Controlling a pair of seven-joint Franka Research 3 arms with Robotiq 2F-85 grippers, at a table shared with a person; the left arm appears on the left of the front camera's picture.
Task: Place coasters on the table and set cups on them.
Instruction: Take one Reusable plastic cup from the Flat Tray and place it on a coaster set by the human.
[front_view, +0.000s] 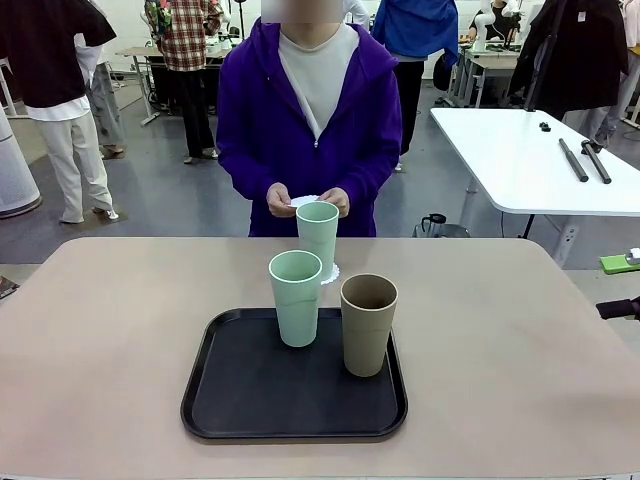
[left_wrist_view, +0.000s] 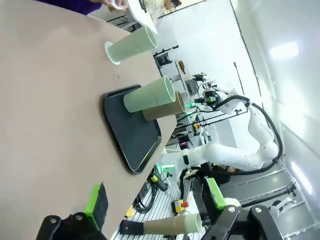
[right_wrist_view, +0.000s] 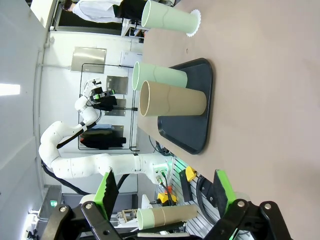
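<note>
At table (front_view: 100, 330) far edge: mint cup (front_view: 317, 235) on coaster (front_view: 331, 272), well apart from left gripper (left_wrist_view: 152, 195) and right gripper (right_wrist_view: 165, 182), both spread wide.

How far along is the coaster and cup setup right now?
Done: one green cup stands on a coaster past the tray. In hand: the person's hands hold another coaster. Left: the second green cup and the brown cup stand on the tray. The left gripper and right gripper are open.

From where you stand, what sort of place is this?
Probably a robotics lab or open workshop: a white robot arm stands beside the tan table, and a white bench with dark tools sits behind the person.
</note>
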